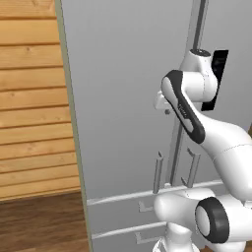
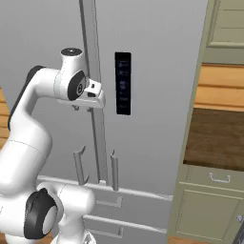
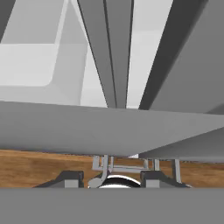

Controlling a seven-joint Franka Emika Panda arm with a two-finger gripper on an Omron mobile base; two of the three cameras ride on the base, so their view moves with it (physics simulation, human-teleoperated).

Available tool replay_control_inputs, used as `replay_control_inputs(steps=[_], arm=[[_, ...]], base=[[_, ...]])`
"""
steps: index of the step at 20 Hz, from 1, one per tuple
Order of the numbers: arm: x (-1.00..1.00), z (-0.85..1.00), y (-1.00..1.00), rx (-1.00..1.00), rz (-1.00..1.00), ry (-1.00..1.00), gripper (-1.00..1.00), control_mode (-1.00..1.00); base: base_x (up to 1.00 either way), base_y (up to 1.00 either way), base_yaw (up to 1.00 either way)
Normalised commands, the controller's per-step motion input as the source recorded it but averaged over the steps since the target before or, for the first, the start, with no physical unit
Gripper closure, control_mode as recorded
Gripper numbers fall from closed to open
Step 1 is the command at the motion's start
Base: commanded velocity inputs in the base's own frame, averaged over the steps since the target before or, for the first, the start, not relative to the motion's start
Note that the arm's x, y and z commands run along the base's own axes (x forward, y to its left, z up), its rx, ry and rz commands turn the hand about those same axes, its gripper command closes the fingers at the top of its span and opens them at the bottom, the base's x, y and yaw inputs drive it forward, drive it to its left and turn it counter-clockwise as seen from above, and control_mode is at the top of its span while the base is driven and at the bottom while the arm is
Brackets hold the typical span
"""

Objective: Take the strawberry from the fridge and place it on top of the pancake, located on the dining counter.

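Fingers (image 3: 111,177) wide open against grey fridge (image 1: 123,98), beside wooden wall (image 1: 32,98).

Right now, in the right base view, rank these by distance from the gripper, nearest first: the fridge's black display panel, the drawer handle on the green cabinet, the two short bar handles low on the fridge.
1. Black display panel: just right of the gripper, same height.
2. Short bar handles: below it, straddling the fridge door seam.
3. Cabinet drawer handle: far lower right.
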Motion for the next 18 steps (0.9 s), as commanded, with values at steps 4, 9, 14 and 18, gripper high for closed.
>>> replay_control_inputs(steps=[4, 9, 14, 18], arm=[[-0.01, 0.00, 0.00, 0.00, 0.00, 0.00, -1.00, 1.00], [0.00, 0.00, 0.00, 0.00, 0.00, 0.00, -1.00, 1.00], [0.00, 0.00, 0.00, 0.00, 0.00, 0.00, -1.00, 1.00], [0.00, 0.00, 0.00, 0.00, 0.00, 0.00, -1.00, 1.00]], base=[[-0.22, -0.11, 0.00], [-0.83, -0.43, 0.00], [-0.50, -0.36, 0.00], [-0.43, -0.37, 0.00]])
